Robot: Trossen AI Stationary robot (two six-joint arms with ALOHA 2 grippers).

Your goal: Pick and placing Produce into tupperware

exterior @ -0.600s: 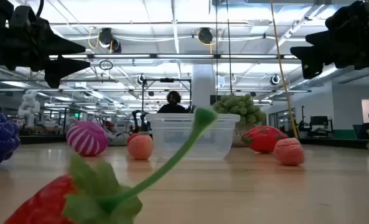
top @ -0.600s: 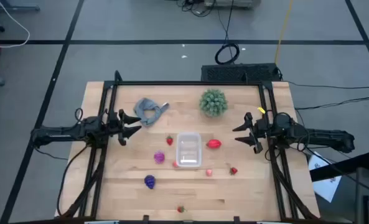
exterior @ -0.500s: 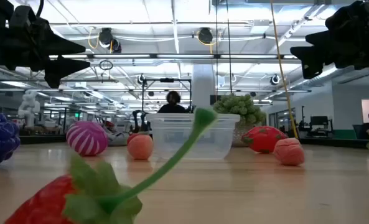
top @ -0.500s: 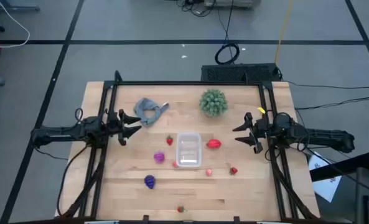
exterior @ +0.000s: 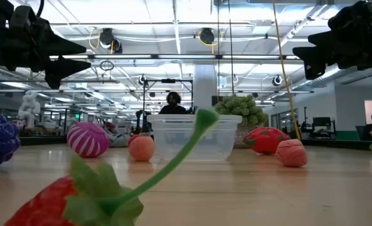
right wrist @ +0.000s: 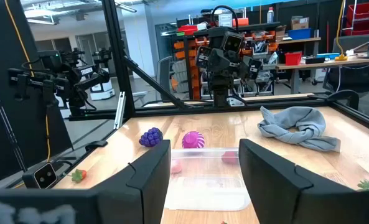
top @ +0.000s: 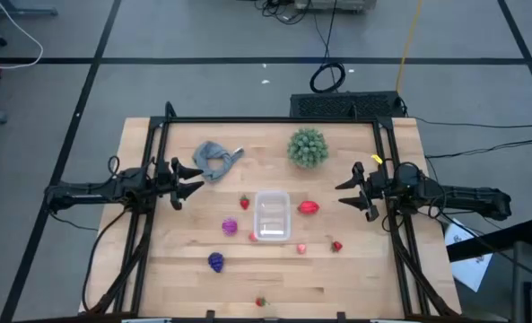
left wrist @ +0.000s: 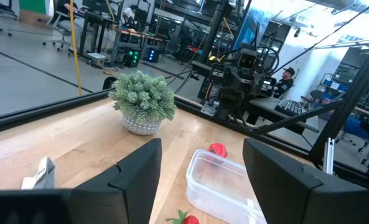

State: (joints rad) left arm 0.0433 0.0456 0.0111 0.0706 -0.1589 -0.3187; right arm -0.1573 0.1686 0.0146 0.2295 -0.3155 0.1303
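Observation:
The clear tupperware (top: 272, 216) stands open on the table's middle, also in the low view (exterior: 194, 137). Small produce lies around it: a red piece (top: 309, 207) to its right, a strawberry (top: 245, 203) and a magenta piece (top: 230, 227) to its left, a dark purple one (top: 215, 262) nearer, and a strawberry (top: 260, 301) by the near edge. My left gripper (top: 189, 179) hovers open above the table's left side. My right gripper (top: 346, 193) hovers open above the right side. Both point toward the container, well apart from it.
A spiky green plant (top: 308, 147) sits behind the container and a grey cloth (top: 216, 159) lies at the far left. Small pink (top: 301, 248) and red (top: 336, 245) pieces lie right of the container's near end. Black frame rails run along both table sides.

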